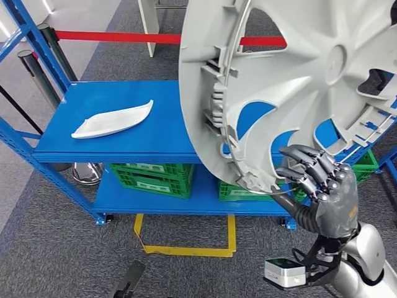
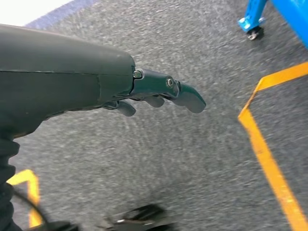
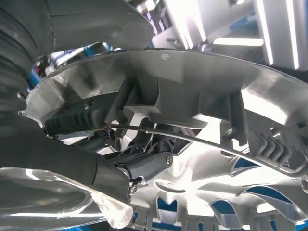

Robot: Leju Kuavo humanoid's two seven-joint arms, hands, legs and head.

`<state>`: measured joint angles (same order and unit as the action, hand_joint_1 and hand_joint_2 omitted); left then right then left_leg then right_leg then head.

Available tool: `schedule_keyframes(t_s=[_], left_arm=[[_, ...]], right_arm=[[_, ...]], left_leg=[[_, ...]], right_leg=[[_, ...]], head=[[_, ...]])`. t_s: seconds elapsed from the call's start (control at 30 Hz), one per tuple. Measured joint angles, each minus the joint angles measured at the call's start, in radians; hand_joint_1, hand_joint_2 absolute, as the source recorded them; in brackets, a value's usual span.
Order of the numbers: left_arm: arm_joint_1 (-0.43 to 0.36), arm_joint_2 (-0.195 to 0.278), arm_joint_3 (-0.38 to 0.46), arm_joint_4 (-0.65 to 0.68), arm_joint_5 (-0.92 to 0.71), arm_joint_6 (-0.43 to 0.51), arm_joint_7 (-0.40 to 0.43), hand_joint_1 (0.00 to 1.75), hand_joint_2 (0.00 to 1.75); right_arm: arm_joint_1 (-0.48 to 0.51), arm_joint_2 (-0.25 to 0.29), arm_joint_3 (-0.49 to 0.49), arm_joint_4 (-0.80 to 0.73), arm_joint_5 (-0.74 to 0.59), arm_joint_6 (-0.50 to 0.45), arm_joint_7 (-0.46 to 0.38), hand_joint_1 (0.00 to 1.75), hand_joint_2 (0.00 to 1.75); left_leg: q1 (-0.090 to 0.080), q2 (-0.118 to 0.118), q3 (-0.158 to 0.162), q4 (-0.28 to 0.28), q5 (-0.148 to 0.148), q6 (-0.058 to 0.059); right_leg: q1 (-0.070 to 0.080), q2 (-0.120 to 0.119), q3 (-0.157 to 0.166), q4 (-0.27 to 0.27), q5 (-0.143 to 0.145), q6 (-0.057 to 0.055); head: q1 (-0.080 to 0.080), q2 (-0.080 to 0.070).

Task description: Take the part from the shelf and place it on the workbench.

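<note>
Fingers point(image 1: 312, 166) grip wheel cover point(image 1: 290, 74) (green crates point(image 1: 154, 177) beneath).

We see bright, even light in the head view. Ceiling strip lights point(image 3: 279, 43) blow out to glare at the right wrist; the carpet point(image 2: 181, 159) is motion-blurred.

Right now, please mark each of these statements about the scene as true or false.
1. The right hand holds the grey wheel cover by its rim. True.
2. The left hand grips a white part. False: it holds nothing and hangs over grey carpet.
3. A white curved part lies on the blue shelf. True.
4. The crates under the shelf are red. False: they are green.
</note>
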<state>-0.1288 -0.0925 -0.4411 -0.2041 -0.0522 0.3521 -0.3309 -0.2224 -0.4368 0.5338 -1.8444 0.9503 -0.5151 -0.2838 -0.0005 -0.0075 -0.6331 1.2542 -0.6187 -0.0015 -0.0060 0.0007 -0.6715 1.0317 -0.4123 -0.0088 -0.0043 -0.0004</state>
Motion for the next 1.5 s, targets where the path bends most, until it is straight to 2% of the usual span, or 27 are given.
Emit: schedule_keyframes(t_s=[0.07,0.1,0.13,0.23,0.3,0.37,0.4,0.43,0.5,0.57,0.63,0.7,0.77,0.83,0.9,0.93,0.97,1.0,1.07,1.13,1.17,1.27,1.33,1.4,1.43,1.47,1.5], left_arm=[[-0.006,0.002,0.009,0.000,0.010,0.004,-0.027,0.00,1.75],[-0.010,0.003,0.014,-0.001,0.016,0.006,-0.034,0.00,1.75],[-0.013,0.004,0.020,-0.001,0.024,0.009,-0.038,0.00,1.75],[-0.014,0.004,0.046,-0.003,0.057,0.014,-0.050,0.00,1.75],[-0.013,0.003,0.063,-0.003,0.071,0.018,-0.053,0.00,1.75],[-0.007,0.001,0.077,-0.003,0.078,0.023,-0.056,0.00,1.75],[-0.003,0.001,0.082,-0.003,0.079,0.024,-0.057,0.00,1.75],[0.001,0.000,0.087,-0.003,0.079,0.024,-0.058,0.00,1.75],[0.006,0.000,0.093,-0.003,0.079,0.024,-0.059,0.00,1.75],[0.008,0.000,0.097,-0.003,0.079,0.024,-0.060,0.00,1.75],[0.008,0.000,0.100,-0.003,0.079,0.025,-0.060,0.00,1.75],[0.010,0.000,0.103,-0.003,0.079,0.025,-0.061,0.00,1.75],[0.012,0.000,0.104,-0.003,0.079,0.025,-0.061,0.00,1.75],[0.014,0.000,0.107,-0.003,0.079,0.025,-0.061,0.00,1.75],[0.015,-0.001,0.108,-0.003,0.079,0.025,-0.061,0.00,1.75],[0.015,-0.001,0.109,-0.003,0.079,0.025,-0.061,0.00,1.75],[0.015,-0.001,0.109,-0.003,0.079,0.025,-0.061,0.00,1.75],[0.015,-0.001,0.109,-0.003,0.079,0.025,-0.061,0.00,1.75],[0.014,-0.001,0.110,-0.003,0.079,0.025,-0.061,0.00,1.75],[0.013,0.000,0.110,-0.003,0.079,0.025,-0.061,0.00,1.75],[0.012,0.000,0.110,-0.003,0.079,0.025,-0.061,0.00,1.75],[0.014,0.000,0.112,-0.003,0.083,0.027,-0.047,0.00,1.75],[0.016,0.000,0.116,-0.003,0.088,0.029,-0.030,0.00,1.75],[0.024,0.000,0.119,-0.003,0.092,0.029,-0.025,0.00,1.75],[0.030,0.001,0.121,-0.003,0.094,0.028,-0.025,0.00,1.75],[0.036,0.001,0.123,-0.002,0.097,0.028,-0.027,0.00,1.75],[0.041,0.002,0.126,-0.002,0.101,0.028,-0.029,0.00,1.75]], right_arm=[[0.022,0.001,-0.003,-0.010,-0.015,0.000,-0.013,1.75,1.75],[0.030,0.001,-0.006,-0.015,-0.018,-0.001,-0.017,1.75,1.75],[0.037,0.002,-0.008,-0.019,-0.022,-0.001,-0.020,1.75,1.75],[0.061,0.004,-0.011,-0.031,-0.031,-0.003,-0.030,1.75,1.75],[0.082,0.006,-0.014,-0.038,-0.038,-0.007,-0.035,1.75,1.75],[0.100,0.007,-0.017,-0.041,-0.046,-0.012,-0.039,1.75,1.75],[0.109,0.007,-0.018,-0.041,-0.048,-0.013,-0.040,1.75,1.75],[0.116,0.007,-0.018,-0.041,-0.049,-0.013,-0.041,1.75,1.75],[0.127,0.008,-0.018,-0.041,-0.051,-0.013,-0.040,1.75,1.75],[0.130,0.009,-0.020,-0.042,-0.054,-0.014,-0.039,1.75,1.75],[0.132,0.010,-0.021,-0.044,-0.056,-0.014,-0.039,1.75,1.75],[0.136,0.012,-0.023,-0.046,-0.056,-0.016,-0.040,1.75,1.75],[0.137,0.014,-0.025,-0.047,-0.057,-0.018,-0.040,1.75,1.75],[0.136,0.016,-0.025,-0.048,-0.056,-0.020,-0.041,1.75,1.75],[0.137,0.019,-0.025,-0.049,-0.056,-0.020,-0.041,1.75,1.75],[0.137,0.020,-0.025,-0.050,-0.056,-0.020,-0.041,1.75,1.75],[0.138,0.020,-0.025,-0.050,-0.056,-0.020,-0.041,1.75,1.75],[0.138,0.020,-0.025,-0.050,-0.056,-0.020,-0.041,1.75,1.75],[0.138,0.021,-0.025,-0.050,-0.056,-0.021,-0.041,1.75,1.75],[0.138,0.021,-0.025,-0.050,-0.056,-0.021,-0.040,1.75,1.75],[0.139,0.021,-0.025,-0.051,-0.056,-0.021,-0.040,1.75,1.75],[0.144,0.022,-0.028,-0.052,-0.062,-0.020,-0.041,1.75,1.75],[0.158,0.022,-0.036,-0.052,-0.067,-0.021,-0.041,1.75,1.75],[0.183,0.022,-0.045,-0.052,-0.067,-0.026,-0.044,1.75,1.75],[0.200,0.023,-0.050,-0.052,-0.068,-0.031,-0.046,1.75,1.75],[0.217,0.023,-0.054,-0.052,-0.069,-0.038,-0.050,1.75,1.75],[0.235,0.026,-0.059,-0.052,-0.073,-0.046,-0.055,1.75,1.75]], left_leg=[[-0.007,0.000,0.099,-0.149,0.040,0.012],[-0.011,0.000,0.132,-0.205,0.053,0.015],[-0.015,0.001,0.148,-0.234,0.059,0.018],[-0.019,0.003,0.138,-0.247,0.084,0.031],[-0.016,0.007,0.119,-0.256,0.113,0.044],[-0.013,0.010,0.091,-0.259,0.139,0.050],[-0.013,0.011,0.075,-0.258,0.151,0.050],[-0.013,0.012,0.059,-0.258,0.163,0.049],[-0.013,0.015,0.026,-0.256,0.187,0.045],[-0.013,0.015,0.000,-0.253,0.208,0.037],[-0.016,0.015,-0.014,-0.246,0.225,0.028],[-0.016,0.015,-0.018,-0.243,0.240,0.018],[-0.012,0.014,-0.027,-0.233,0.231,0.006],[-0.008,0.011,-0.052,-0.164,0.153,-0.004],[-0.006,0.010,-0.081,-0.032,0.054,-0.009],[-0.006,0.010,-0.087,0.024,0.029,-0.011],[-0.005,0.010,-0.080,0.051,0.027,-0.010],[-0.005,0.010,-0.056,0.041,0.044,-0.008],[-0.006,0.009,0.039,-0.076,0.088,0.000],[-0.010,0.006,0.133,-0.214,0.093,0.010],[-0.012,0.005,0.155,-0.253,0.088,0.014],[-0.013,0.008,0.147,-0.275,0.106,0.030],[-0.010,0.012,0.127,-0.282,0.131,0.044],[-0.011,0.013,0.096,-0.281,0.155,0.050],[-0.012,0.013,0.079,-0.280,0.168,0.051],[-0.012,0.013,0.062,-0.279,0.181,0.050],[-0.012,0.014,0.043,-0.277,0.194,0.048]], right_leg=[[0.002,0.000,-0.017,0.000,0.020,0.004],[0.002,0.000,-0.022,-0.001,0.028,0.008],[0.002,-0.001,-0.024,-0.002,0.037,0.013],[-0.003,-0.001,-0.025,-0.013,0.058,0.031],[-0.004,0.000,-0.045,0.018,0.010,0.039],[-0.005,0.000,-0.077,0.129,-0.097,0.046],[-0.006,0.000,-0.087,0.196,-0.137,0.049],[-0.006,-0.001,-0.089,0.250,-0.155,0.052],[-0.008,-0.001,-0.047,0.263,-0.129,0.055],[-0.011,-0.002,0.064,0.141,-0.103,0.057],[-0.010,-0.001,0.168,0.001,-0.125,0.053],[-0.005,0.001,0.192,-0.044,-0.141,0.043],[-0.004,-0.002,0.173,-0.042,-0.126,0.022],[-0.006,-0.005,0.154,-0.044,-0.103,0.002],[-0.003,-0.005,0.130,-0.042,-0.078,-0.004],[-0.002,-0.005,0.115,-0.041,-0.066,-0.004],[-0.001,-0.005,0.100,-0.039,-0.056,-0.004],[0.000,-0.005,0.085,-0.038,-0.046,-0.002],[0.001,-0.004,0.057,-0.033,-0.027,0.003],[0.003,-0.004,0.041,-0.029,-0.010,0.011],[0.002,-0.004,0.037,-0.029,-0.001,0.016],[-0.001,-0.004,0.028,-0.028,0.010,0.032],[-0.003,-0.002,0.002,0.024,-0.055,0.041],[-0.004,-0.002,-0.034,0.148,-0.155,0.048],[-0.004,-0.002,-0.045,0.212,-0.182,0.051],[-0.005,-0.002,-0.047,0.257,-0.188,0.053],[-0.005,-0.002,-0.031,0.268,-0.170,0.054]], head=[[0.000,0.000],[0.001,0.000],[0.001,0.000],[0.003,0.000],[0.005,0.000],[0.006,0.000],[0.007,0.000],[0.006,0.000],[0.007,0.000],[0.007,0.000],[0.006,0.000],[0.004,0.000],[0.003,0.000],[0.001,0.000],[0.000,0.000],[0.000,0.000],[0.000,0.000],[0.000,0.000],[0.000,0.000],[0.000,0.000],[0.000,0.000],[-0.002,0.000],[0.000,0.000],[0.001,0.000],[0.001,0.000],[0.001,0.000],[0.001,0.000]])
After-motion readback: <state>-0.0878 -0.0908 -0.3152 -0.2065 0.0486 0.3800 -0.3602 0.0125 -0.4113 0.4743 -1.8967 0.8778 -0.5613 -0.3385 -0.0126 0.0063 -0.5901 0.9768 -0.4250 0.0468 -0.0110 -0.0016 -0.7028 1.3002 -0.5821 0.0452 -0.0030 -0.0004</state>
